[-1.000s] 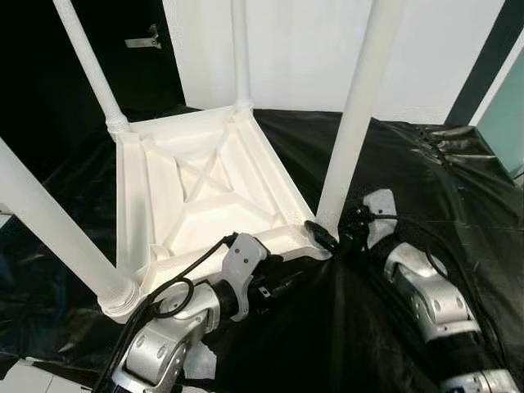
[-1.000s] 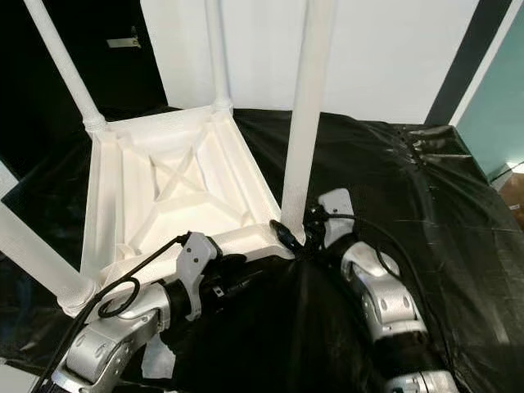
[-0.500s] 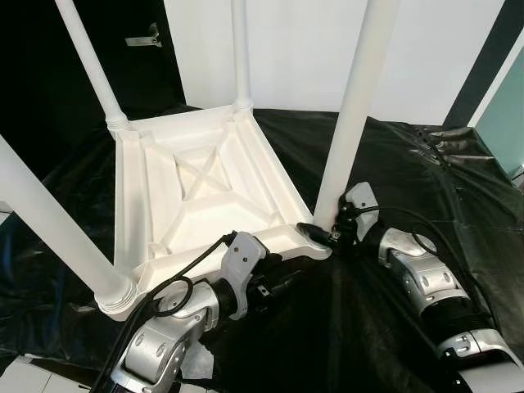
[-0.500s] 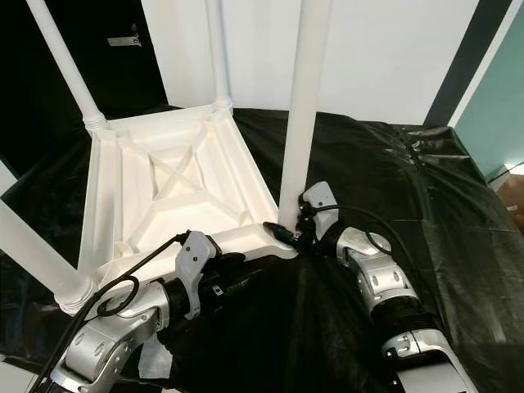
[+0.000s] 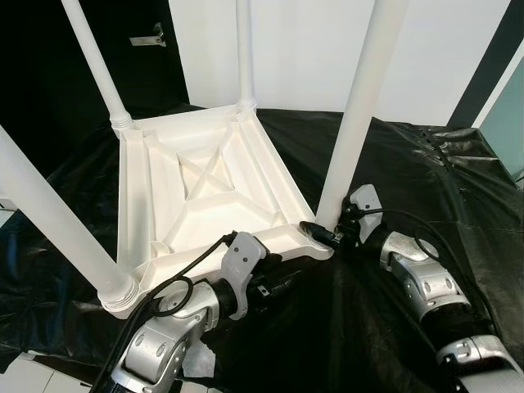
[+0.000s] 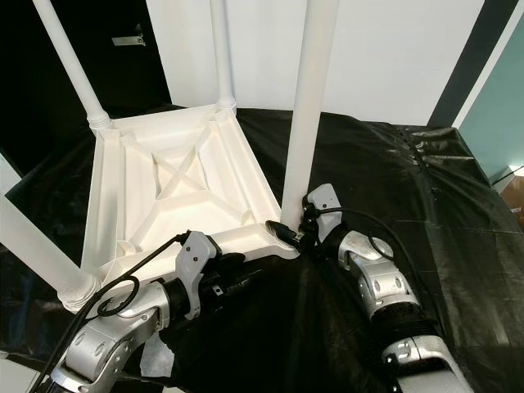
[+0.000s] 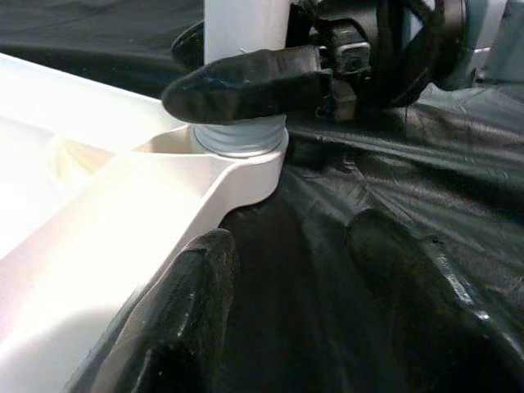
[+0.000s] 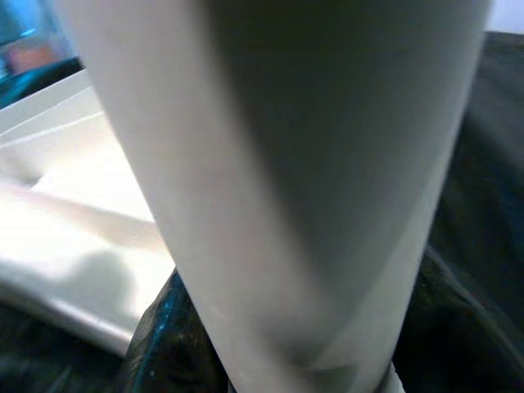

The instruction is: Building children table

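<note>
Upturned white table [image 5: 196, 192], 4 legs up, on black sheet [image 5: 393, 164]. Right gripper [image 5: 321, 233] clamped on near-right leg [image 5: 348, 139] base. Left gripper [image 7: 303, 319] fingers apart beside table's near edge.

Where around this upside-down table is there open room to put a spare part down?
The black sheet right of the upturned table, toward the wall, lies bare. The near right corner is crowded: the right claw grips the leg base, and the left claw rests beside the near edge.
</note>
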`<state>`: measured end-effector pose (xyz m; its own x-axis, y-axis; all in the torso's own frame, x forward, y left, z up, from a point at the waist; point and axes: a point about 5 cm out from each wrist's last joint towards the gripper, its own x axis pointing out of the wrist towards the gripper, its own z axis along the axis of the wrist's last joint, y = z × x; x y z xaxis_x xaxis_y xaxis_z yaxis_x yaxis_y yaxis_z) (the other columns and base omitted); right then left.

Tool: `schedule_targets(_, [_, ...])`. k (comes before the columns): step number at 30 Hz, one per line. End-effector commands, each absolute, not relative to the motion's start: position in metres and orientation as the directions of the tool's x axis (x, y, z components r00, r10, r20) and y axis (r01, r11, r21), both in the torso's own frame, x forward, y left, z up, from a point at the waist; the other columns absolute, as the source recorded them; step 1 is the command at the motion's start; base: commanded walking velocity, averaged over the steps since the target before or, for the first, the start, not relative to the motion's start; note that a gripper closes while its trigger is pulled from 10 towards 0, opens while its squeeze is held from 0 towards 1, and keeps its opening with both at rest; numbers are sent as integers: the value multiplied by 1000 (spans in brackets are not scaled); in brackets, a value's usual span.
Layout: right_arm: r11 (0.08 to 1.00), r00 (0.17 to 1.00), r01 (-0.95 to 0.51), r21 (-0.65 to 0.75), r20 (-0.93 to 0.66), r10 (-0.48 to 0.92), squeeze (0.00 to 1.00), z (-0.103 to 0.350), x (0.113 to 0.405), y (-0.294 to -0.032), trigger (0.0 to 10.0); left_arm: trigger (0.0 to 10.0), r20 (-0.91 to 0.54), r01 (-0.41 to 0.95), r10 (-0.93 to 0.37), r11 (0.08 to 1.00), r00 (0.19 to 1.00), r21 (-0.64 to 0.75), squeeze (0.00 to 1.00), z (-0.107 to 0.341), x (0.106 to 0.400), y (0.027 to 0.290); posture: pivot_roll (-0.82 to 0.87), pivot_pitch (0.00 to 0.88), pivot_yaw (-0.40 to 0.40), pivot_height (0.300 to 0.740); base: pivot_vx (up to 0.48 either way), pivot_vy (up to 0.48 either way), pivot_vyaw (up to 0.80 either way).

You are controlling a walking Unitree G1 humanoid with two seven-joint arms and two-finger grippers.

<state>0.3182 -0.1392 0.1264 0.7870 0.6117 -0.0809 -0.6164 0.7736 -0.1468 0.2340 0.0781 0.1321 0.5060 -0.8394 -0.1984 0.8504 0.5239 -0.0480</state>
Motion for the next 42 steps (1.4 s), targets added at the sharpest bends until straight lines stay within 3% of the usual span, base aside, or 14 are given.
schedule_targets(1, [819,832,-553,-152,-152,533,0,112,315,-141,10000,10000,-210,866,-853,498,478,-48,0,130,231,76,-12,0,-17,740,0,0,0])
schedule_targets(10, [965,961,-252,-77,-136,240,0,104,306,-127,10000,10000,-216,870,-857,489,468,-56,0,129,228,77,-17,0,-10,740,0,0,0])
schedule_targets(14, [999,992,-21,-32,-128,17,0,104,300,-121,10000,10000,-219,870,-857,489,466,-62,0,129,225,77,-8,0,-15,740,0,0,0])
schedule_targets(26, [1000,996,-17,-7,-89,16,0,112,298,-113,10000,10000,-220,861,-849,504,480,-69,0,128,224,78,-2,0,-23,740,0,0,0])
schedule_targets(27, [1000,997,-28,-1,-71,28,1000,115,298,-115,10000,10000,-218,859,-848,507,483,-69,0,129,224,77,-1,0,-28,740,0,0,0])
schedule_targets(31, [998,998,-57,3,-35,57,1000,120,296,-118,10000,10000,-216,858,-847,509,486,-69,0,129,224,77,-2,0,-29,740,0,0,0])
schedule_targets(37, [978,978,-208,16,7,208,1000,123,292,-137,10000,10000,-213,855,-844,515,492,-67,0,129,226,77,-3,0,-34,740,0,0,0])
schedule_targets(38, [945,945,-326,-2,-3,326,0,121,289,-145,10000,10000,-212,854,-844,516,493,-67,0,130,227,77,-5,0,-34,740,0,0,0])
schedule_targets(39, [945,945,-326,-2,-3,326,0,121,289,-145,10000,10000,-212,854,-844,516,493,-67,0,130,227,77,-5,0,-34,740,0,0,0])
schedule_targets(40, [911,911,-412,-5,-24,412,0,120,287,-146,10000,10000,-211,854,-844,516,493,-67,0,130,227,76,-7,0,-34,740,0,0,0])
schedule_targets(42, [911,911,-412,-5,-24,412,0,120,287,-146,10000,10000,-211,854,-844,516,493,-67,0,130,227,76,-7,0,-34,740,0,0,0])
